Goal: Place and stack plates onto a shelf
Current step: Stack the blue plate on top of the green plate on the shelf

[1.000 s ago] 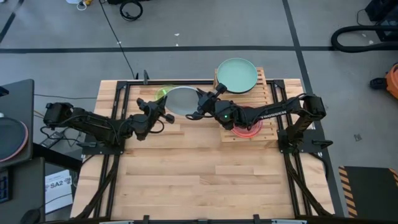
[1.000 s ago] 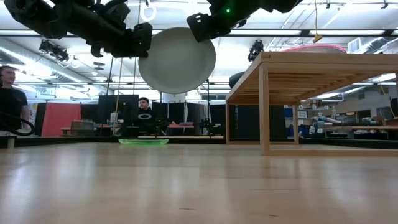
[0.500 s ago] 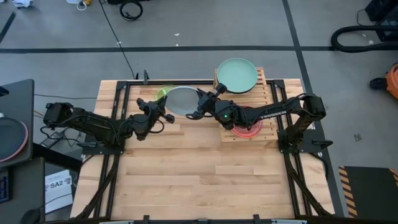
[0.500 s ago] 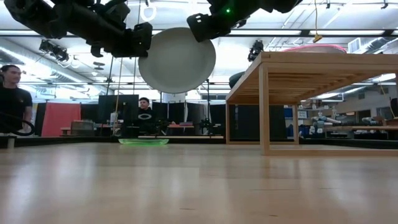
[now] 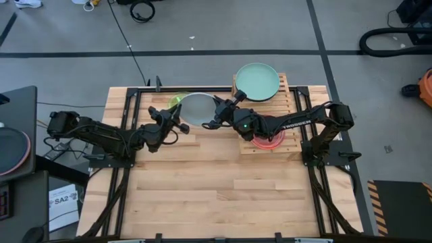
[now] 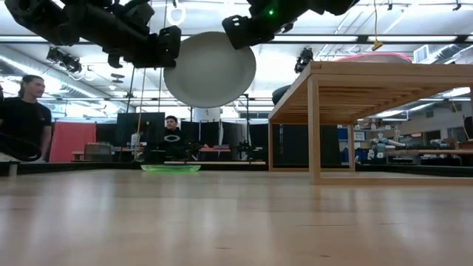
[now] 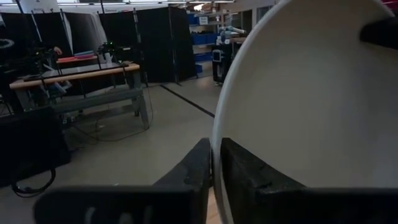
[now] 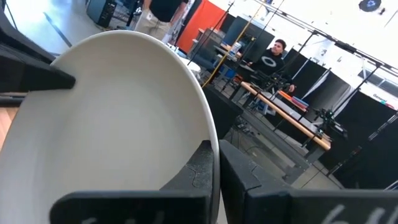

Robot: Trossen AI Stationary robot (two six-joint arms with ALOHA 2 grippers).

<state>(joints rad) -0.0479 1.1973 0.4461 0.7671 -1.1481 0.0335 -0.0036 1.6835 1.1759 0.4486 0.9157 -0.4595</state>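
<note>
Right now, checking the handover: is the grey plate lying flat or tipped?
Tipped: the plate hangs on edge above the table, both hands on its rim.

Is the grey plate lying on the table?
No, the grey plate hangs in the air above the table, held at its rim by both grippers.

We see the pale grey plate (image 5: 198, 109) held aloft between both end effectors, a mint green plate (image 5: 256, 81) and pink plate (image 5: 268, 140) on the shelf (image 5: 292, 101), a green plate (image 6: 171, 168) beyond.
</note>
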